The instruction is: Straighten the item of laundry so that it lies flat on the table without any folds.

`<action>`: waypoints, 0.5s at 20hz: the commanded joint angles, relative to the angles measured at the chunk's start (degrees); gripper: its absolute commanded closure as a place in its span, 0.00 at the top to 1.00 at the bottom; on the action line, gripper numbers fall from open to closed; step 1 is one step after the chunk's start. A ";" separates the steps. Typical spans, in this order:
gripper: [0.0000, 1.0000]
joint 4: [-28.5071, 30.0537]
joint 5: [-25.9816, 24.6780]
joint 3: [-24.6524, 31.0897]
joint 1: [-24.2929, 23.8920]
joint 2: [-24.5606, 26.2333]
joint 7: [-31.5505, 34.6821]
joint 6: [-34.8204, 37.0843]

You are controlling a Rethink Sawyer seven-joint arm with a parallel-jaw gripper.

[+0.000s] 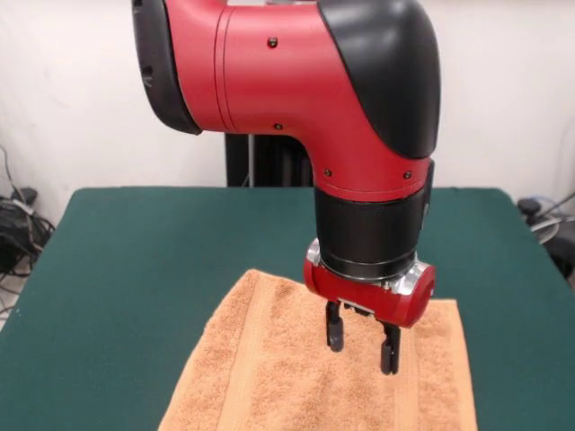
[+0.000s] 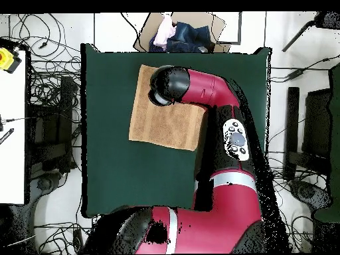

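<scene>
Orange-tan towel [image 1: 269,368]: it lies spread out on the bench, near the edge far from the robot. In the front view it runs off the bottom of the picture.
Towel look: fuzzy, with flat woven bands running along it. From above, the part that shows looks smooth, but the arm covers one side of it.
Green bench [image 1: 135,269]: dark green top, much bigger than the towel. Lots of bare green shows all around.
Gripper [image 1: 362,346]: it hangs just above the towel, pointing straight down. Its two black fingers [image 1: 334,334] stand apart, and nothing is between them. I cannot tell if the tips touch the cloth.
Arm [image 2: 206,89]: red and black. From above it reaches over the bench from the robot's side and bends over the towel.
Box [image 2: 179,33]: a brown box with bunched-up cloths sits past the far edge of the bench.
Floor: many black wires [image 2: 50,119] lie around the bench.
</scene>
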 commanded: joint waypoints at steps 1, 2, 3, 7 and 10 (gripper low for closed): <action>1.00 -2.73 -1.86 -3.79 3.12 -0.15 6.97 9.81; 1.00 -3.07 -2.01 -4.03 3.21 -0.11 6.85 9.79; 1.00 -3.25 -1.92 -4.47 3.40 -0.07 7.16 9.68; 1.00 -3.02 -1.95 -5.53 4.09 0.77 7.70 8.51; 1.00 -1.22 -1.10 -5.51 5.28 1.58 9.20 6.00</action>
